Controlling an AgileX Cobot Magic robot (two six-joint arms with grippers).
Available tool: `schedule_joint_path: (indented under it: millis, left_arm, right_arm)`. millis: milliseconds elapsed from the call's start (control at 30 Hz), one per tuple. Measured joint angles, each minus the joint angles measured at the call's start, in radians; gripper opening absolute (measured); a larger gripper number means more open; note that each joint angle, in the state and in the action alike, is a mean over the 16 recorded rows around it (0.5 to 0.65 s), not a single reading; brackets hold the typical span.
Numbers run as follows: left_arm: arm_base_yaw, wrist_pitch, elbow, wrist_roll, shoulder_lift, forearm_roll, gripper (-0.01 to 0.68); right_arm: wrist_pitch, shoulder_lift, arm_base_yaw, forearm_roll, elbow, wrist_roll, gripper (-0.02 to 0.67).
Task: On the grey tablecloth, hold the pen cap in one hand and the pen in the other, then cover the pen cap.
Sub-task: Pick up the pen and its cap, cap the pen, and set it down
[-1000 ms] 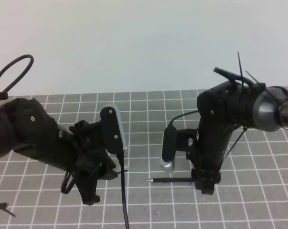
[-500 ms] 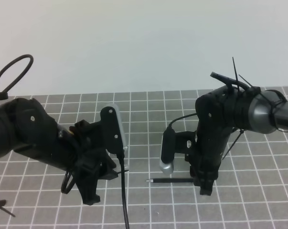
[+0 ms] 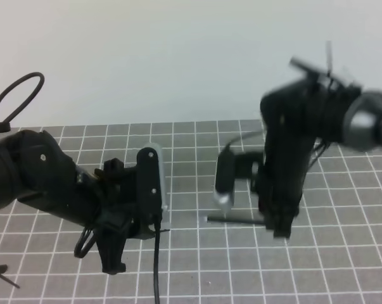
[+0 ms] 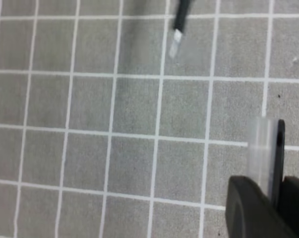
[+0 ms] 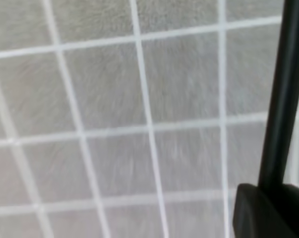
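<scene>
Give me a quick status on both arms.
Left pincer shut on pen cap. Right pincer clamped on pen, lifted off grey tablecloth. Nothing between them.

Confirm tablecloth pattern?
Grey tablecloth with a grid of thin white lines; clearest in the left wrist view.

Right arm (image 3: pixel 305 139) motion-blurred at right of high view, pen (image 3: pixel 235 219) rear end hidden behind right gripper (image 3: pixel 279 227), pen cut by upper edge in both wrist views, pen cap (image 4: pixel 268 153) base hidden between left gripper (image 4: pixel 270 208) fingers, lower right.
</scene>
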Motion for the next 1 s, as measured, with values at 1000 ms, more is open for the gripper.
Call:
schedule_joint_path:
  millis: [1000]
  left_arm:
    - [-0.134, -0.533, 0.497, 0.209, -0.581, 0.356, 0.001]
  right_arm:
    - [0.149, -0.463, 0.106, 0.387, 0.237, 0.5, 0.07]
